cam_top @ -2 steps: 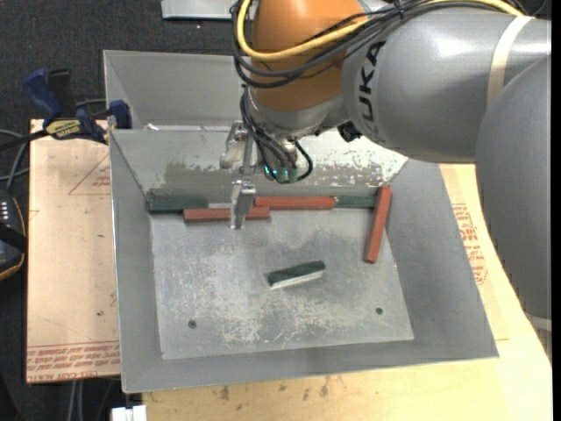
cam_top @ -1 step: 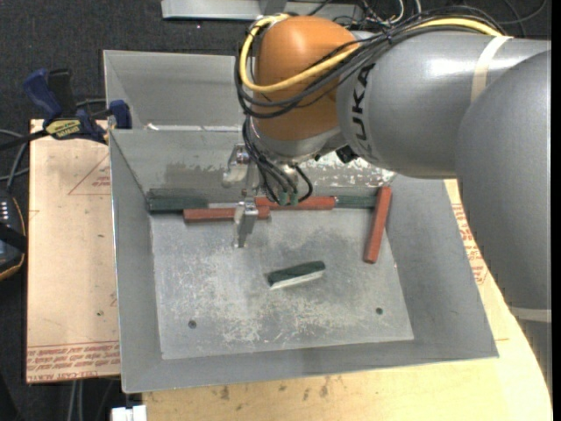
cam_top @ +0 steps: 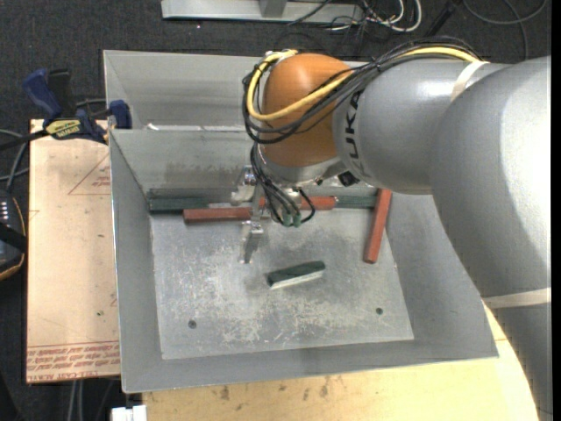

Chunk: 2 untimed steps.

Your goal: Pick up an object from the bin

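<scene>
My gripper (cam_top: 252, 239) hangs below the orange-covered wrist, its tip just above the bin floor near the middle. A long red stick (cam_top: 210, 215) lies crosswise right behind it, passing under the wrist. A short dark green block (cam_top: 295, 275) lies on the floor a little to the front right of the tip, apart from it. Nothing shows in the gripper.
A long dark green bar (cam_top: 188, 202) lies along the foot of the back wall. A second red stick (cam_top: 378, 226) leans near the right wall. The arm and its cables cover the bin's back right part.
</scene>
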### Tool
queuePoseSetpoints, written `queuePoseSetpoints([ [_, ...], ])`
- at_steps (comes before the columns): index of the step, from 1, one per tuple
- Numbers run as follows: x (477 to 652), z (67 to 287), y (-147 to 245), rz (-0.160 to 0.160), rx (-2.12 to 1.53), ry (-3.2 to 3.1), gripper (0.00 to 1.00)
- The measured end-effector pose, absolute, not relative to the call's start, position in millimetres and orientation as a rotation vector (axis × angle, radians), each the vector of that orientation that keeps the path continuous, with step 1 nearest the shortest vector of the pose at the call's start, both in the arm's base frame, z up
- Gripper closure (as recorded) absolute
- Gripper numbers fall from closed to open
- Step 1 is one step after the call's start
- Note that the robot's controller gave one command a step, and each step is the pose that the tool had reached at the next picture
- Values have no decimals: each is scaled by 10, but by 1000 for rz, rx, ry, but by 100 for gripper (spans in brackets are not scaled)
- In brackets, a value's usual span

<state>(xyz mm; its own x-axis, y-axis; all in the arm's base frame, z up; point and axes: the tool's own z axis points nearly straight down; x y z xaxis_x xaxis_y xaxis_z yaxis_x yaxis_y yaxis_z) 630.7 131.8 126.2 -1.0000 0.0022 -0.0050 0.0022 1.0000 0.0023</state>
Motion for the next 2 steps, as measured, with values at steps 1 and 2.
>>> queuePoseSetpoints([
  [1, 6545, 830, 1129, 10, 19, 3129, 0],
  [2, 6561, 785, 1599, 11, -45, 3117, 100],
])
